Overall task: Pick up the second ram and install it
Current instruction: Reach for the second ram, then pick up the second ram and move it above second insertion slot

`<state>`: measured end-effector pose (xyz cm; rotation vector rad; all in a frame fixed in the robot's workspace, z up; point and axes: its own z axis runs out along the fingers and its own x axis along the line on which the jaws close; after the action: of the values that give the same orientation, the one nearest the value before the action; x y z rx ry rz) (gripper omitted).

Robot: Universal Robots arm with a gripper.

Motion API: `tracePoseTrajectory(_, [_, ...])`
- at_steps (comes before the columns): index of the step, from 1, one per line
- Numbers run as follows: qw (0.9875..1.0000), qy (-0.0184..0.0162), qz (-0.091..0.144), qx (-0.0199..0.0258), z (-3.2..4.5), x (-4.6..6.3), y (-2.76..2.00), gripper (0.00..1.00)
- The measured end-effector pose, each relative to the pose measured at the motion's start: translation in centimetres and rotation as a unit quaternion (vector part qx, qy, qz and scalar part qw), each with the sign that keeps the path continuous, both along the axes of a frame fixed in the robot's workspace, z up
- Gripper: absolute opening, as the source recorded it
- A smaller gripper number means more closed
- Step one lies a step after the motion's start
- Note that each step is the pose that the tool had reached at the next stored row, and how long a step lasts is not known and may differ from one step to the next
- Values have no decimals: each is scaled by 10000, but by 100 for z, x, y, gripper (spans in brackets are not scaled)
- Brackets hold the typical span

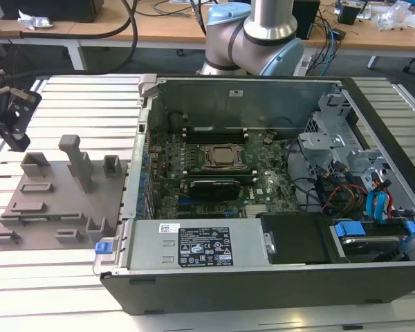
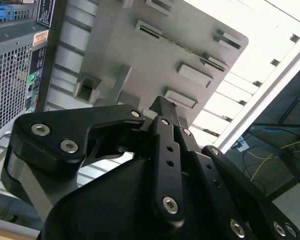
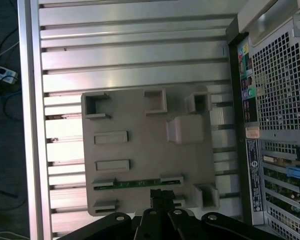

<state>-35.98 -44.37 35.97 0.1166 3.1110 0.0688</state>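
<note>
Gripper: the black, bolted, two-fingered gripper (image 3: 161,196) sits at the upper left edge of the exterior view (image 1: 17,138), above the slatted table. It points straight down.
Arm: the silver and pale-blue robot arm (image 1: 252,31) stands at the top centre of the exterior view, behind the computer case.
Grip state: it is closed. Nothing can be seen held in it.
Second ram: the thin, long, dark-green memory stick (image 3: 137,184) lies in a narrow slot of the fixture plate, between two low grey blocks. In the first wrist view the gripper's tip looks close to the stick, but it is well above it and they do not touch.
Fixture plate: the flat grey plastic plate with raised blocks and pockets (image 1: 55,200) lies on the table at the left of the exterior view, just beside the case.
Computer case: the open black and silver tower case (image 1: 263,283) lies on its side at the centre and right of the exterior view, with the green motherboard (image 1: 263,190) and its square CPU socket (image 1: 225,158) exposed.
Table: the ribbed aluminium table (image 1: 62,290) carries both plate and case.
</note>
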Motion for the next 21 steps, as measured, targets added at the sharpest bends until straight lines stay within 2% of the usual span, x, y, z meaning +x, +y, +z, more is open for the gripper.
tracePoseTrajectory(9, [10000, 0, 42, 0, -3, 0, -3, 10])
tracePoseTrajectory(12, [9985, 0, 550, 0, -3, 0, -3, 10])
tracePoseTrajectory(14, [9972, 0, 751, 0, -4, 0, -3, 10])
tracePoseTrajectory(17, [9936, 0, 1127, 0, -3, 0, -3, 10])
tracePoseTrajectory(18, [9917, 0, 1286, 0, -4, 0, -3, 10])
tracePoseTrajectory(20, [9840, 0, 1780, 0, -4, 0, -3, 10])
tracePoseTrajectory(21, [9812, 0, 1928, 0, -4, 0, -3, 10])
